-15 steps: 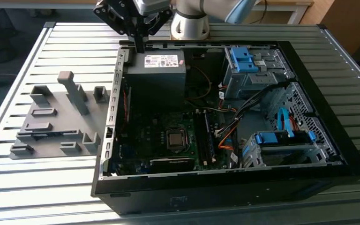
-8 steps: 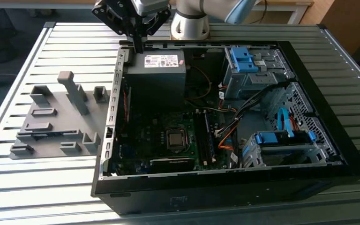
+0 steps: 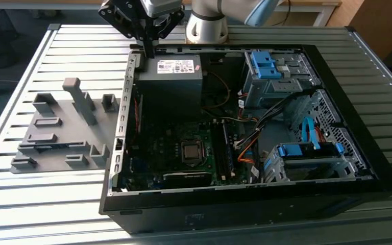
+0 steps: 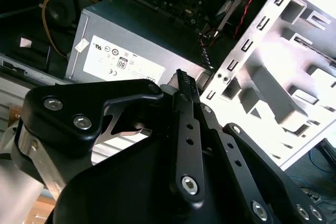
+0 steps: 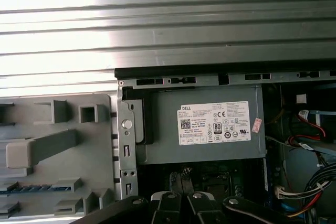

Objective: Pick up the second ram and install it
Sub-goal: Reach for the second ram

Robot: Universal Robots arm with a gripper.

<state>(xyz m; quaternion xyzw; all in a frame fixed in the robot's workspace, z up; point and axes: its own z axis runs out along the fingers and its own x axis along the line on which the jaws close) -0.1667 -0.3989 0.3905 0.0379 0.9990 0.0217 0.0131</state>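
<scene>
The second ram (image 5: 37,188) stands on its long edge in a slot of the grey holder (image 5: 47,145), its blue strip showing between the grey blocks. In the exterior view the second ram (image 3: 45,147) sits low on the holder (image 3: 59,117), at the exterior view's left of the open computer case (image 3: 250,196). My gripper (image 3: 147,50) hangs over the case's far corner beside the power supply (image 3: 175,69), well away from the ram. Its fingers (image 4: 184,93) are shut together with nothing between them. In the first wrist view the gripper (image 5: 179,179) points at the gap below the power supply (image 5: 210,129).
The case stands open on a slatted metal table (image 3: 59,56). Inside are the motherboard (image 3: 182,148), a dark memory stick (image 3: 224,150) standing in its slot, loose cables (image 3: 250,138) and blue drive cages (image 3: 264,64). The case's metal back wall (image 5: 126,145) stands between holder and power supply.
</scene>
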